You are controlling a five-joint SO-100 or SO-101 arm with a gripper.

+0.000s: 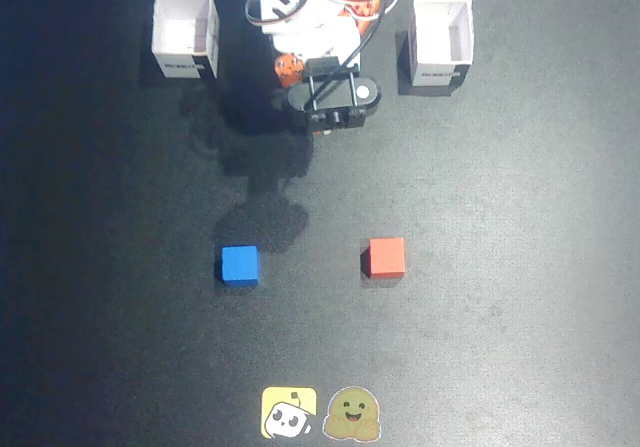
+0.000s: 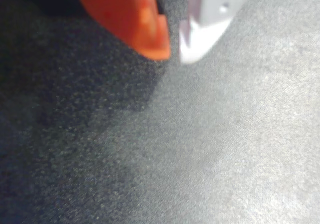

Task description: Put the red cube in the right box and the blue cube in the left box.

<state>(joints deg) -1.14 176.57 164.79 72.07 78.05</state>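
a dark grey table [image 1: 520,297] carries two stickers at its near edge: a yellow sticker [image 1: 289,412] beside a brownish smiling-blob sticker [image 1: 352,414].

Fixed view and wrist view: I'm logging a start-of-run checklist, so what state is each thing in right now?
Red cube: flat on the mat, loose, outside both boxes.
Blue cube: flat on the mat, loose, outside both boxes.
Box on the left of the fixed view: upright, open-topped, empty.
Box on the right of the fixed view: upright, open-topped, empty.
Gripper: holding nothing, fingertips nearly together, above bare mat.
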